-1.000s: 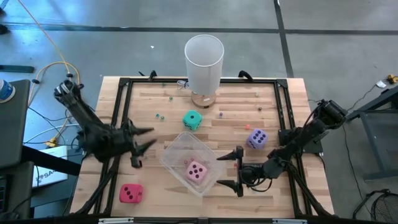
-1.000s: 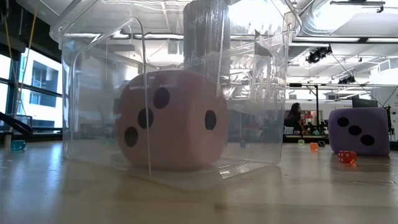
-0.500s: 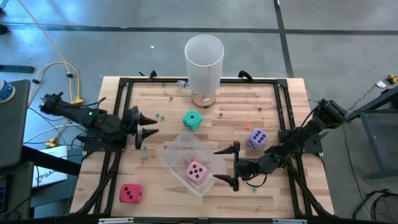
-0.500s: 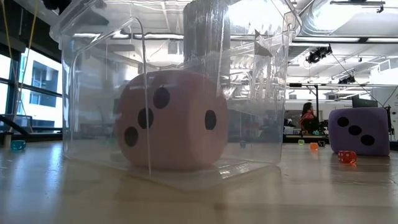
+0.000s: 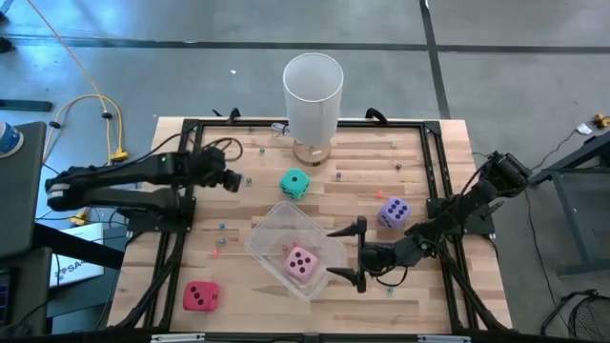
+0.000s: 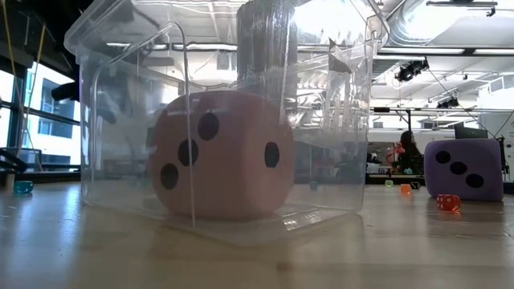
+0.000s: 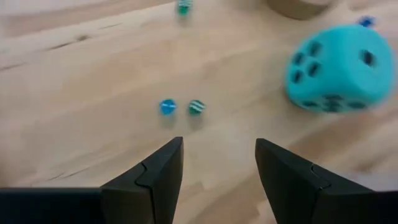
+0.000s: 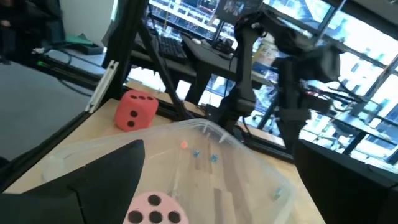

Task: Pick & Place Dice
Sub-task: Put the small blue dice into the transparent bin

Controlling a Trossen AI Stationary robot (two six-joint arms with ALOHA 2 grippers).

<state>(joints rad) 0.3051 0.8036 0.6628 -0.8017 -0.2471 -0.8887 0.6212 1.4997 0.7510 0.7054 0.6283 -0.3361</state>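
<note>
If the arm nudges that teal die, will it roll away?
Probably not far: the teal die is a cube resting flat on the wooden table. It looks like soft foam, so likely light and squashy; a push may slide or tip it.

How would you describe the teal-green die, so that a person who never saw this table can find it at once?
Start at the tall white cylinder standing at the far edge of the wooden table. Just in front of it, beyond the clear plastic container, lies the teal-green die, alone on bare wood. It is the only large green cube; the others are pink, purple and red.
</note>
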